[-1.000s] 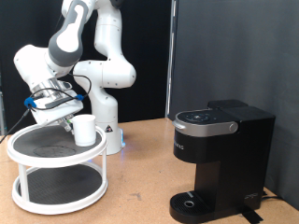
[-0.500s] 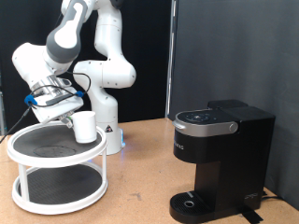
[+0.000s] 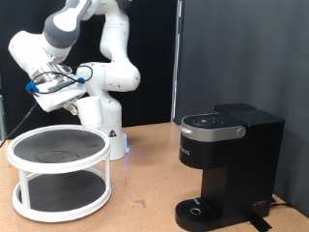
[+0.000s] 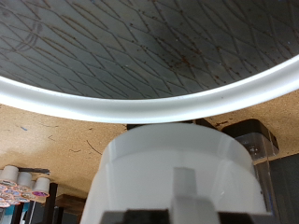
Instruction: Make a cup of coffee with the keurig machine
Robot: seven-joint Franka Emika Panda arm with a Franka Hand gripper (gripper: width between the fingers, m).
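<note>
I am running one Panda arm from afar. In the exterior view the gripper (image 3: 70, 100) is raised in the air at the view's left, above a white two-tier round stand (image 3: 58, 159) with dark mesh shelves. The cup (image 3: 90, 108) hangs from the gripper, clear of the stand's top shelf and in front of the arm's white base, so it is hard to pick out there.

The wrist view makes the hold plainer: the cup (image 4: 177, 177) fills the lower part of the picture right at the fingers, its white side facing the camera, with the stand's white rim (image 4: 56, 98) and mesh shelf beyond it and wooden table (image 4: 56, 140) showing past that. I judge the fingers pinched on the cup's handle.

The keurig machine (image 3: 227, 164) stands at the exterior view's right, well apart from the cup. Its lid looks down and its round drip tray (image 3: 198, 210) shows nothing on it.

As I read it, the task is early: the cup is picked up off the stand, but not at the machine. Pods show at the wrist view's lower left, but no brewing is visible.
</note>
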